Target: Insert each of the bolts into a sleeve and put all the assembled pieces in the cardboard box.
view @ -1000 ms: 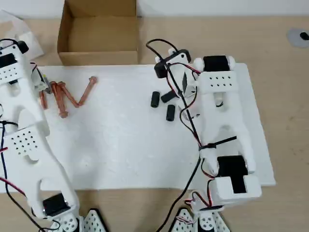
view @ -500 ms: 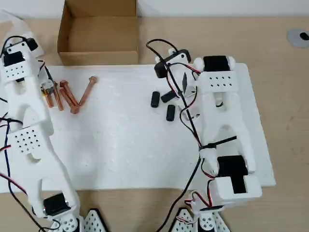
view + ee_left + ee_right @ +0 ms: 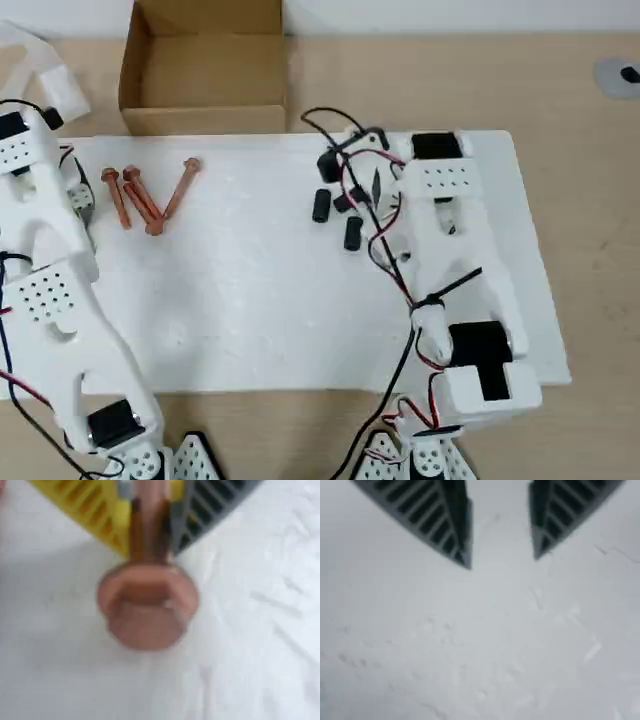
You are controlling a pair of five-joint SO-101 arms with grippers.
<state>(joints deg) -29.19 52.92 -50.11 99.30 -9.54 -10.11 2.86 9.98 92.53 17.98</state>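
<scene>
A copper bolt is clamped by its shank in my left gripper, its hex head hanging just over the white foam sheet. In the high view that gripper is at the sheet's left edge, beside four loose bolts. My right gripper stands open over bare foam with nothing between its dark fingers. From above, the right gripper is just right of the black sleeves, which lie apart from it. The cardboard box stands open at the back left.
Black and red cables run along the right arm over the foam. A white wrapper lies left of the box. Bare wooden table borders the sheet on the right.
My left gripper closed on one bolt from the pile and drew back to the left; the other bolts were spread out. The right arm shifted slightly toward the sleeves.
</scene>
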